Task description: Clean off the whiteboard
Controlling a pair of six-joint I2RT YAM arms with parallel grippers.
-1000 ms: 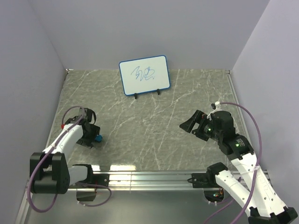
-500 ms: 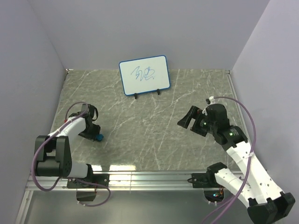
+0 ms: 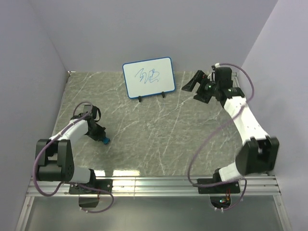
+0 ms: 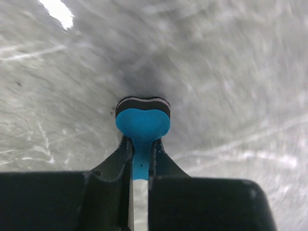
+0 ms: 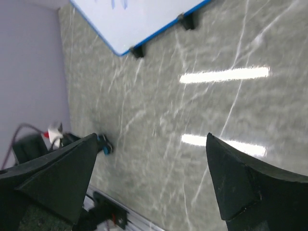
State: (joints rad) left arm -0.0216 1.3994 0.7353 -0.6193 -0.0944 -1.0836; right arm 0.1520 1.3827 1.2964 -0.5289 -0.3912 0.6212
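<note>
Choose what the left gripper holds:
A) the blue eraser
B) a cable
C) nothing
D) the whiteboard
A: in the left wrist view the left gripper is shut on the eraser, while the whiteboard stands apart at the back of the table.

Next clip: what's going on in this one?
The left gripper is shut on the small blue eraser, low at the left side of the table. The whiteboard stands upright at the back with its blue scribble not yet wiped. The right gripper is wide open and holds nothing; it is raised just right of the board. So the tool is in hand, but erasing has not begun.
</note>
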